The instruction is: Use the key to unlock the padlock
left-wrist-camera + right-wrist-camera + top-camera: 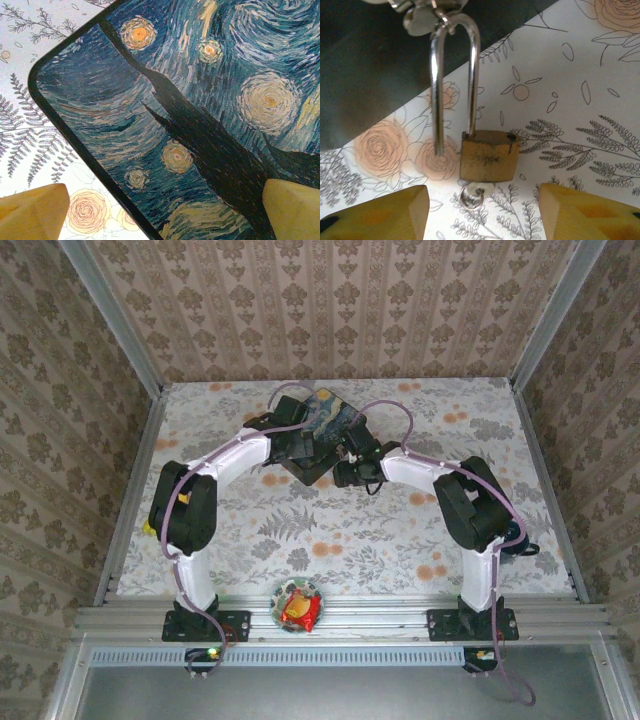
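Nearest you is the aluminium rail (400, 618) carrying both arm bases, with a small dish (298, 605) of something red and yellow between them. Past that is the floral tablecloth (330, 540), pale with orange roses and grey ferns.

Your left gripper (165, 186) has its fingers apart and holds nothing. One finger is over the cloth, the other over the painted tin box (200, 100). Your right gripper (483, 189) is spread wide too, empty, and faces the padlock (487, 156).

The padlock sits at the tin's edge over the cloth. Its shackle (472, 75) is hooked through the tin's latch (425, 15), with one leg out of the body. The key (471, 192) is in its near end.

Patterned wallpaper (330, 310) covers the back and both sides.
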You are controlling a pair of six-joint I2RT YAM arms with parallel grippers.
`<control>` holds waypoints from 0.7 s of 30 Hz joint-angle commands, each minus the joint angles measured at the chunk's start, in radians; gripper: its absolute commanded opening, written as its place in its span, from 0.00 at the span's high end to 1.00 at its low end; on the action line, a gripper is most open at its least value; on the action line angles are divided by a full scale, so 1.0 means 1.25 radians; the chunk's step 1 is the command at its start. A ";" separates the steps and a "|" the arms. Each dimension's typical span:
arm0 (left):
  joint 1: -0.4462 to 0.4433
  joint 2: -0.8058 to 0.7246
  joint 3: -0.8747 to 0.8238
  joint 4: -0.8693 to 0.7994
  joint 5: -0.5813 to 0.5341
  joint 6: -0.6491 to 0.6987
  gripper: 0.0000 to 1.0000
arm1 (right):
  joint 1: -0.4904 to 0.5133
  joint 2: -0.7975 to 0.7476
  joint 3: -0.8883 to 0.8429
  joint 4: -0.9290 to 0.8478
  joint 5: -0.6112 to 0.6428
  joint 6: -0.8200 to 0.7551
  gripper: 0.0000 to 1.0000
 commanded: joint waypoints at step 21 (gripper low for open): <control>0.015 0.022 -0.036 -0.052 0.003 0.002 0.00 | 0.035 0.113 0.077 -0.062 0.127 -0.049 0.49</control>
